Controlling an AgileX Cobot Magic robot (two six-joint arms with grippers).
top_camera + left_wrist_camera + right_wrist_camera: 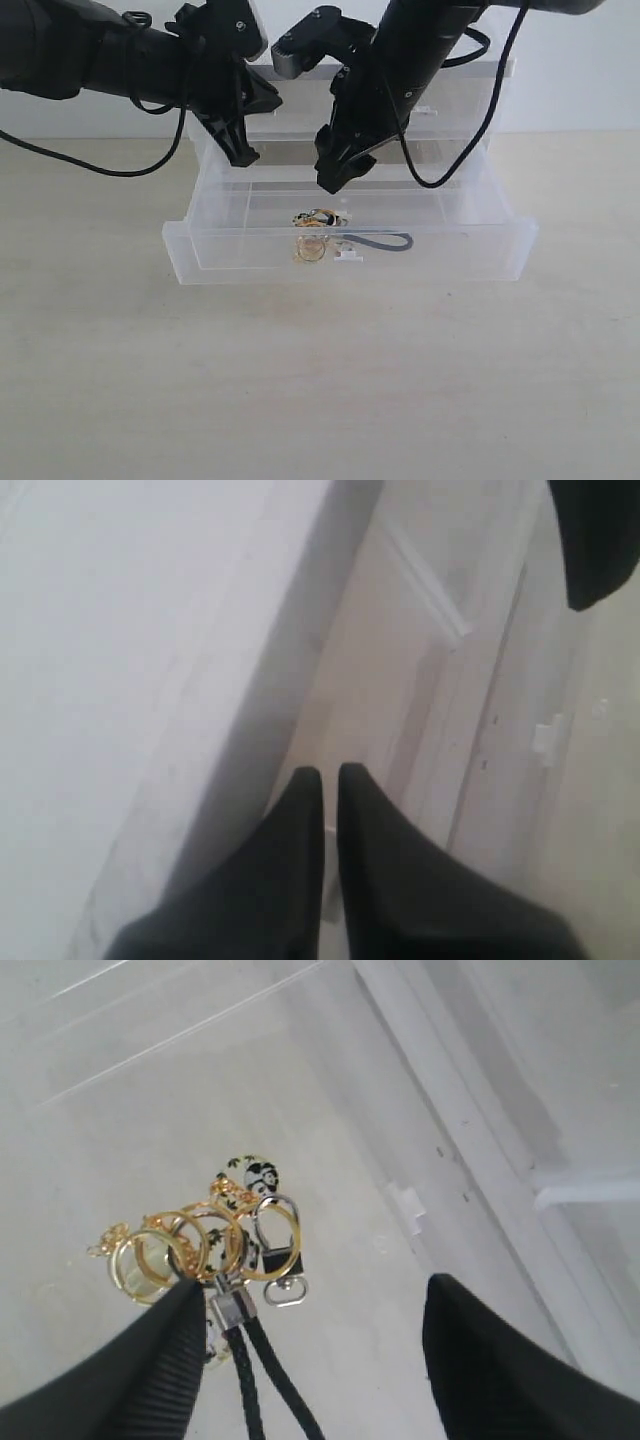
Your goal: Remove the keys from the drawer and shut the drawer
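Note:
The drawer (250,262) is pulled out toward the front, and its small white tab handle (348,256) sits on the front wall. The keys (318,222) lie on the drawer floor near that wall: gold rings, silver clasps, a round charm and a black loop strap (388,242). My right gripper (345,170) hangs open just above and behind them. In the right wrist view the keys (215,1240) lie beside one finger of the right gripper (315,1285), and the strap (262,1380) runs between the fingers, untouched. My left gripper (242,155) hovers at the drawer's back left. In its own view the left gripper (328,773) is shut on nothing.
The translucent cabinet (480,80) stands behind the open drawer, at the back of the beige table (320,390). Black cables (440,180) loop from both arms, the right one's over the drawer's back and the left one's to the left of the cabinet. The right arm's tip (600,540) shows in the left wrist view.

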